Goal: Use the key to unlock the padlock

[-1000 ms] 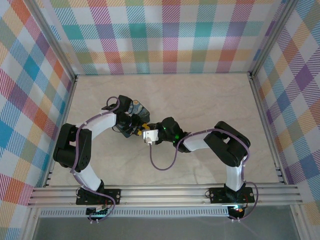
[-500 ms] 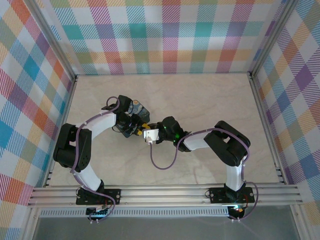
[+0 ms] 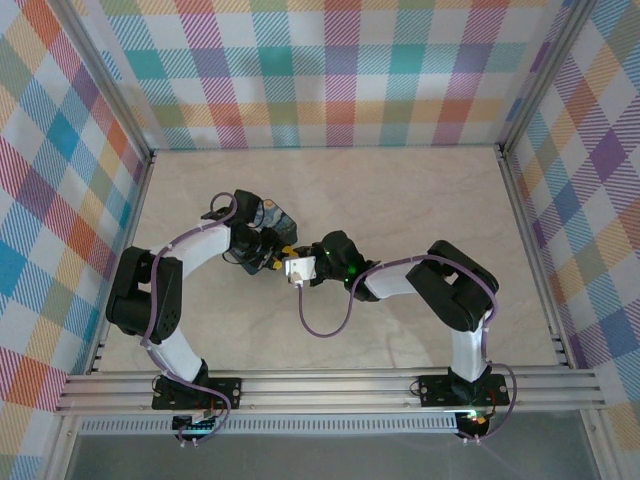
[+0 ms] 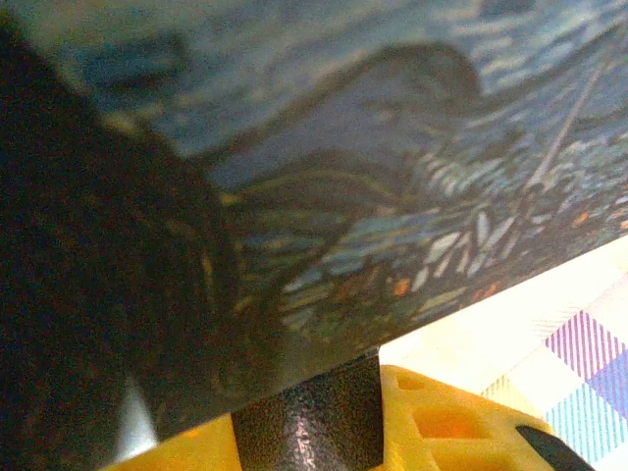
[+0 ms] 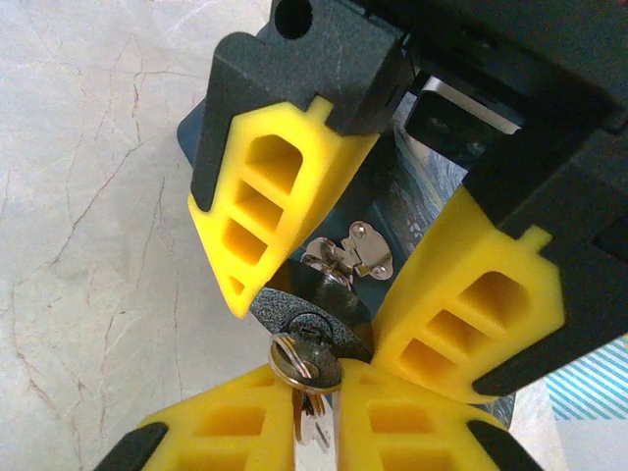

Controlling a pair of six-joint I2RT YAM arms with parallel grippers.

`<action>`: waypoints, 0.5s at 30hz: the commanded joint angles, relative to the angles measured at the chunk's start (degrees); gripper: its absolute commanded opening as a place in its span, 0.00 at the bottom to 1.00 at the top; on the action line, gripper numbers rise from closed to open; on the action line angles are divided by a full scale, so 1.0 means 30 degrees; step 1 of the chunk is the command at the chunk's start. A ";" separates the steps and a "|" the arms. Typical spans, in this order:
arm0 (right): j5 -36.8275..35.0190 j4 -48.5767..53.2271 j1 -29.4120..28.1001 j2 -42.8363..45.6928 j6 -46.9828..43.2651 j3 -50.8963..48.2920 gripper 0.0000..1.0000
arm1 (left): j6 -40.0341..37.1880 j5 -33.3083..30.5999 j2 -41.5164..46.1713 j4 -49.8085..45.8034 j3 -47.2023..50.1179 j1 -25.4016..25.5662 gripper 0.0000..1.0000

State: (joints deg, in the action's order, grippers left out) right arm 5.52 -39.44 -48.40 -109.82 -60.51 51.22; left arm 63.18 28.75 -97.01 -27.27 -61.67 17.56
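Left arm reaches to table centre. Left gripper [image 5: 312, 318] is partly closed, and its yellow fingers [image 5: 257, 206] angle in from both sides onto the padlock [image 5: 294, 306]. Both tips touch the dark body, so it is held. The left wrist view is mostly the blue painted tin [image 4: 343, 147] pressed close, with both yellow fingers [image 4: 432, 422] under its edge. That view shows the dark padlock body filling the jaw gap.

The padlock sits mid-table [image 5: 88, 196] at the front of the tin, just below the tin's silver clasp [image 5: 359, 247]. I cannot tell whether the shackle is through the clasp.

The key [image 5: 294, 361] is just below the padlock, its round head and ring touching the body. I cannot tell whether it is in the keyhole.

Right gripper [image 5: 316, 404] is partly open, with the key's metal between its two yellow pads [image 5: 221, 427]. In the top view the two grippers meet tip to tip beside the tin [image 3: 274, 214].
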 commanded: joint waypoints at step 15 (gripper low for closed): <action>-0.0140 -0.2784 -0.0770 -0.0592 -0.0640 0.0182 0.20 | 0.0599 0.1605 -0.0048 -0.1729 0.0576 -0.0053 0.06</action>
State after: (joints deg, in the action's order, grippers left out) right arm 3.92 -41.19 -49.54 -110.48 -60.69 51.22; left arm 63.22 28.64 -96.99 -27.31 -61.65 17.45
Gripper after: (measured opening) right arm 0.201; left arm 0.303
